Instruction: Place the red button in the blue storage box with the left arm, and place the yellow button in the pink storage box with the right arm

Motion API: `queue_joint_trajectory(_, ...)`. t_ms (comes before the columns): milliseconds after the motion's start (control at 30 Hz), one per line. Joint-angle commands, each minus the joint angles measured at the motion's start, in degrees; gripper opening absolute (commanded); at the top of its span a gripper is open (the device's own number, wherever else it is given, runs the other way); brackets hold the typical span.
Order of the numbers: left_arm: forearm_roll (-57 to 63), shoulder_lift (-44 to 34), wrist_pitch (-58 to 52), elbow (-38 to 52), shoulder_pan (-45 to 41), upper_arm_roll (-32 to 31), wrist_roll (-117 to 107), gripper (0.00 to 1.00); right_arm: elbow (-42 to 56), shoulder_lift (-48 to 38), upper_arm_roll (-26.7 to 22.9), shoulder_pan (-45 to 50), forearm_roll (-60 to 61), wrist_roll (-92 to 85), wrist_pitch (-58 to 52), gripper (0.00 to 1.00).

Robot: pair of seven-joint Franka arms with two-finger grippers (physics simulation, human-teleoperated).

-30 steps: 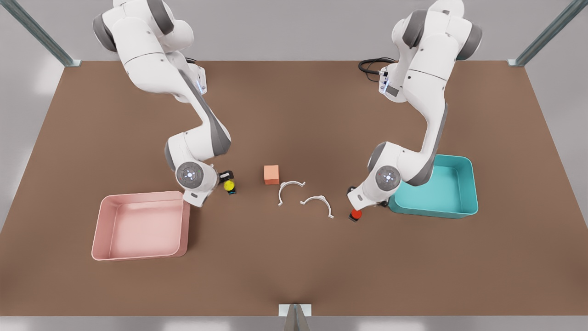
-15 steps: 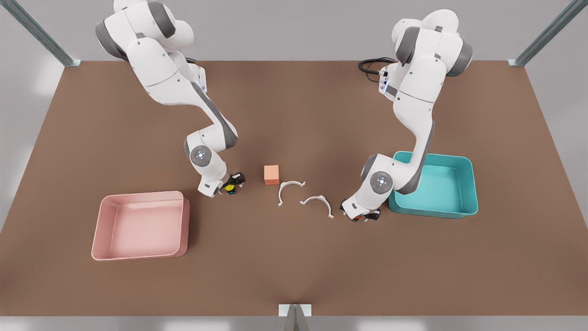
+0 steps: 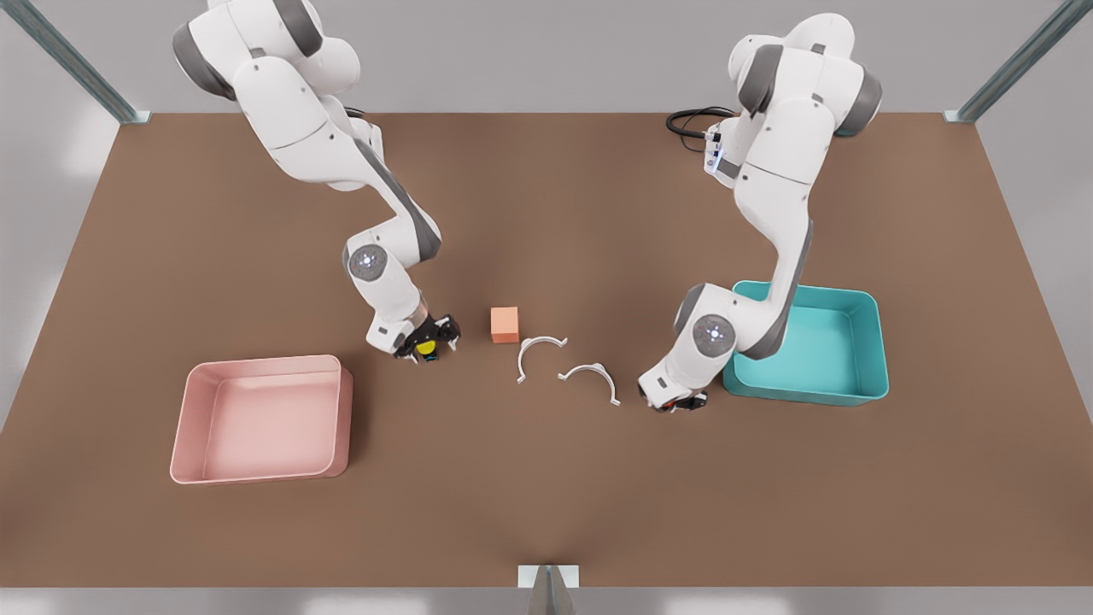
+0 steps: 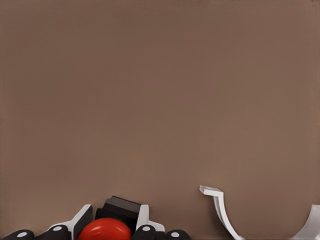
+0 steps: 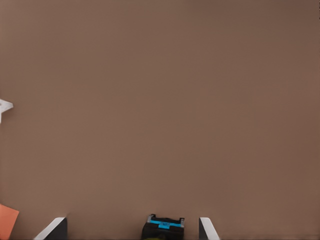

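the brown surface point(image 3: 546, 478) is being shared by two trays: the pink storage box point(image 3: 260, 470) is lying at the front view's left and the blue storage box point(image 3: 867, 350) at the front view's right, well apart from each other. both boxes are being seen empty, shallow, with rounded corners and raised walls.

the left hand point(image 3: 675, 401) is being held low just beside the blue storage box, on the side toward the middle of the surface. in the left wrist view the red button point(image 4: 105, 231) is being bracketed by the pale fingertips point(image 4: 82, 217), which are sitting close on either side of its black base; whether it is actually being squeezed cannot be told. the box is judged to lie only a short carry away, toward the front view's right.

the right hand point(image 3: 424, 338) is being held over the yellow button point(image 3: 425, 348), with the pink storage box near, toward the front view's lower left. in the right wrist view the fingers point(image 5: 52, 229) are being kept wide apart, and the button's black-and-blue base is being seen between them, nearer the right-hand one, untouched.

an orange cube point(image 3: 505, 325) and two white curved clips point(image 3: 540, 352) are lying between the arms.
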Motion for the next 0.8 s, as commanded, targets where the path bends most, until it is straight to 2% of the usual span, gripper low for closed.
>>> queue_joint_trajectory(0, -0.1, -2.0, -5.9, 0.1, 0.1, 0.1, -0.4, 0.53, -0.3, -0.4, 0.4, -0.3, 0.0, 0.8, 1.1, 0.98)
queue_joint_trajectory(167, -0.6, -15.4, -25.9, -0.6, 5.6, 0.0, 5.8, 0.53, 0.6, -1.3, 0.4, -0.4, 0.0, 0.7, -5.6, 0.98)
queue_joint_trajectory(267, -0.9, -25.8, -27.6, -10.4, 12.9, 0.0, 19.4, 0.53, 0.4, -1.0, 0.4, -0.4, 0.0, 0.5, -6.6, 0.97)
queue_joint_trajectory(367, -3.4, -26.4, -29.6, -11.9, 22.4, 0.2, 36.8, 0.53, 0.6, 0.1, 0.4, -0.3, 0.0, 0.6, -6.5, 0.78)
queue_joint_trajectory(467, -3.3, -26.3, -27.5, -16.0, 24.4, 0.2, 38.7, 0.53, 0.6, 1.1, -0.1, -0.3, 0.0, 0.5, -6.3, 0.78)
queue_joint_trajectory(533, -3.3, -26.6, -21.7, -21.9, 24.3, 0.2, 38.7, 0.53, 0.7, 1.4, -0.3, -0.3, 0.0, 0.4, -6.0, 0.78)
queue_joint_trajectory(600, -3.4, -25.8, -14.1, -26.8, 24.3, 0.2, 38.7, 0.55, 0.7, 1.6, -0.3, -0.3, 0.0, 0.4, -6.0, 0.75)
queue_joint_trajectory(633, -3.4, -23.8, -12.7, -26.7, 24.3, 0.2, 38.6, 0.55, 0.7, 1.8, -0.3, -0.3, 0.0, 0.4, -6.0, 0.69)
queue_joint_trajectory(667, -3.6, -22.4, -11.5, -26.7, 24.2, 0.2, 38.6, 0.88, 1.0, 1.8, -0.3, -0.3, 0.0, 0.4, -6.0, 0.61)
queue_joint_trajectory(700, -3.6, -22.0, -11.1, -26.7, 24.2, 0.2, 38.3, 1.00, 1.1, 2.0, -0.3, -0.3, 0.0, 0.4, -6.0, 0.58)
queue_joint_trajectory(767, -4.0, -21.9, -11.5, -26.5, 23.8, 0.2, 37.6, 1.00, 1.2, 2.4, -0.3, -0.3, 0.0, 0.4, -5.9, 0.57)
